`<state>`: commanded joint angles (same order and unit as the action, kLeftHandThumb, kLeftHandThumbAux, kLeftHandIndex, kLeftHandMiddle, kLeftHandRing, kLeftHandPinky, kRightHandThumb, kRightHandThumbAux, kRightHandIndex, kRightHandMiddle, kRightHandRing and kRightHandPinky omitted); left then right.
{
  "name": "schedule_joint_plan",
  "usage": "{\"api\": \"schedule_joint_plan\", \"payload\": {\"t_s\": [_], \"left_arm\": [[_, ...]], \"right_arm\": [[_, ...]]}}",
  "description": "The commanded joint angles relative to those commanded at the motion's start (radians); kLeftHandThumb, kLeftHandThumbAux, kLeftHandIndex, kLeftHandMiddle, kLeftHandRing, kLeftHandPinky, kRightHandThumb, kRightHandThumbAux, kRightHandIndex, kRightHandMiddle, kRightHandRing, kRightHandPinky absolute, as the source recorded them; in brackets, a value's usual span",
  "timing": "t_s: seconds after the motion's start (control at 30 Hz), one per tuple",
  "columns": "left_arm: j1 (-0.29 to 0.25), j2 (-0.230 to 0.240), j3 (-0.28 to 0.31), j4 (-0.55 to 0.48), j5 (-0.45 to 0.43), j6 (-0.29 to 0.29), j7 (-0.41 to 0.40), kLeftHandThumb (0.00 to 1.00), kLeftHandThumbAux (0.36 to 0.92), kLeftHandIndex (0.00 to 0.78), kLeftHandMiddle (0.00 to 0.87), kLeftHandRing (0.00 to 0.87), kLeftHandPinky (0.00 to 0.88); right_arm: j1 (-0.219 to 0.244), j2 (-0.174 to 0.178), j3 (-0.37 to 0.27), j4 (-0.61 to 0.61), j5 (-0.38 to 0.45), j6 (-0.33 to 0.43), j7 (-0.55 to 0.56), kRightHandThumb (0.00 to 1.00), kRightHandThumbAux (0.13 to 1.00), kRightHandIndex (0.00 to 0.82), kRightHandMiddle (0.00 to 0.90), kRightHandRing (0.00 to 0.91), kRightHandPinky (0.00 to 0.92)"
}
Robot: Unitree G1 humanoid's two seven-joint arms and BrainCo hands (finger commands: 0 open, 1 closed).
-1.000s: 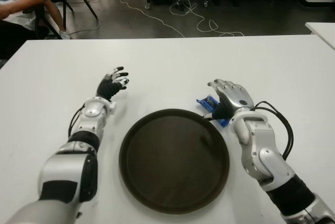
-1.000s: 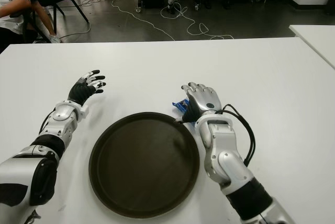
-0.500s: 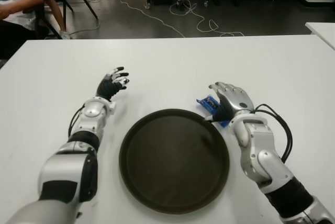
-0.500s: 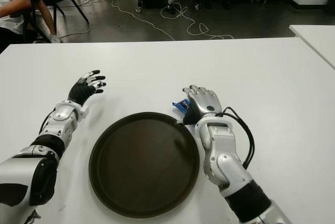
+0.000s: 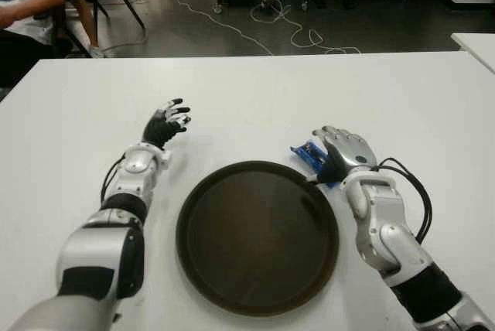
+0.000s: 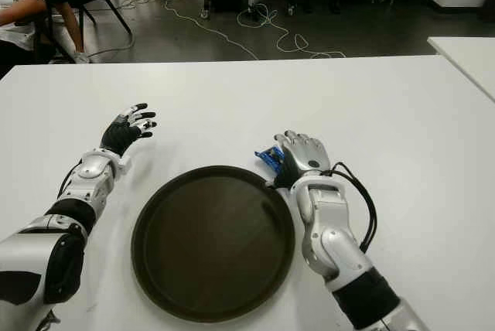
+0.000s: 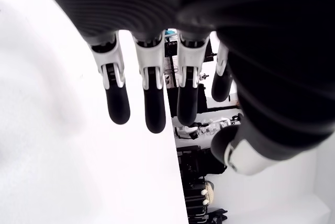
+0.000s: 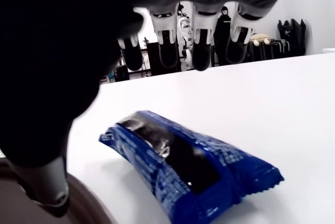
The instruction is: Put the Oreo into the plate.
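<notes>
The blue Oreo pack [image 8: 191, 169] lies flat on the white table just beyond the right rim of the dark round plate [image 5: 255, 234]. My right hand [image 5: 340, 153] hovers palm down over the pack [image 5: 308, 153], covering only its right end; its fingers [image 8: 167, 38] are held together above the wrapper and do not touch it. My left hand [image 5: 166, 124] shows on the left of the plate, fingers [image 7: 149, 101] extended and holding nothing.
The white table [image 5: 255, 91] stretches wide around the plate. A second white table corner [image 5: 476, 41] stands at the far right. A seated person [image 5: 23, 2] and chairs are at the back left, with cables [image 5: 286, 33] on the floor beyond.
My right hand has drifted slightly right and toward the near edge over the Oreo pack. The pack, the plate and the left hand have not moved.
</notes>
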<state>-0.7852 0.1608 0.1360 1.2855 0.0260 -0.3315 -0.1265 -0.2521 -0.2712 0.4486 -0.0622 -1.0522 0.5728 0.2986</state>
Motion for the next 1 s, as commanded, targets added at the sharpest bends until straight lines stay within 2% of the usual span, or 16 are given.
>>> {"api": "schedule_joint_plan", "payload": {"t_s": [0.2, 0.57, 1.0], "left_arm": [[0.001, 0.000, 0.001, -0.001, -0.003, -0.004, -0.005, 0.120, 0.685, 0.146, 0.224, 0.228, 0.236], [0.000, 0.001, 0.001, 0.000, -0.002, 0.000, -0.006, 0.104, 0.701, 0.143, 0.219, 0.221, 0.224], [0.000, 0.001, -0.001, 0.000, 0.000, -0.005, -0.002, 0.104, 0.680, 0.151, 0.222, 0.225, 0.235]], "right_arm": [[-0.030, -0.003, -0.029, 0.122, 0.047, -0.051, -0.080, 0.000, 0.699, 0.077, 0.080, 0.079, 0.061], [-0.041, 0.000, -0.039, 0.134, 0.054, -0.042, -0.100, 0.000, 0.708, 0.084, 0.083, 0.080, 0.060], [-0.043, 0.007, -0.053, 0.135, 0.068, -0.030, -0.120, 0.000, 0.722, 0.090, 0.093, 0.086, 0.061]]}}
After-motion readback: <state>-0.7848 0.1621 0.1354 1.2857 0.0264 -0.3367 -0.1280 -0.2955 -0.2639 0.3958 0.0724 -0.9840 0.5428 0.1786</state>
